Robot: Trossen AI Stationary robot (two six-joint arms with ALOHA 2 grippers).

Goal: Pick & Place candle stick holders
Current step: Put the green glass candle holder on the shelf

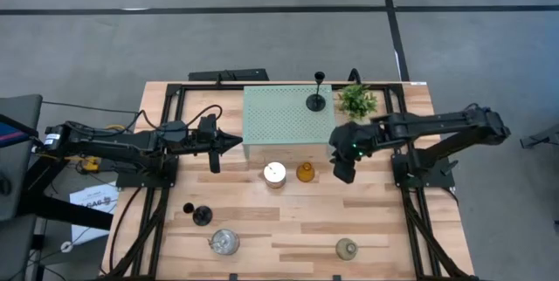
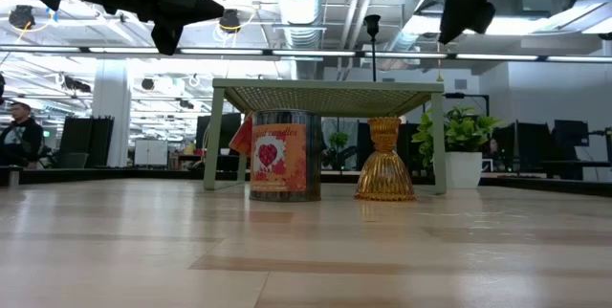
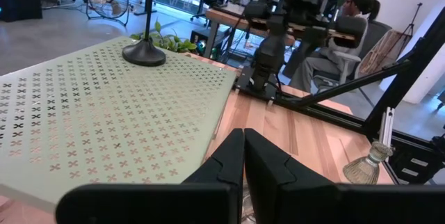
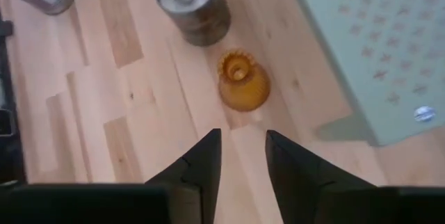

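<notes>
Wooden table (image 1: 288, 229) – right gripper (image 4: 240, 156) hangs empty (fingers parted) above amber holder (image 4: 243, 78); left gripper (image 3: 243, 156) closed

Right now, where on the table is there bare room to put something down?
Bare wood lies between the clear glass holder and the other glass holder. The pale green stand is mostly free. It is crowded by the silvery cup and amber holder.

Five upright candle stick holders (image 1: 305, 173): one on stand (image 1: 262, 133), four on table (image 1: 288, 229).
</notes>
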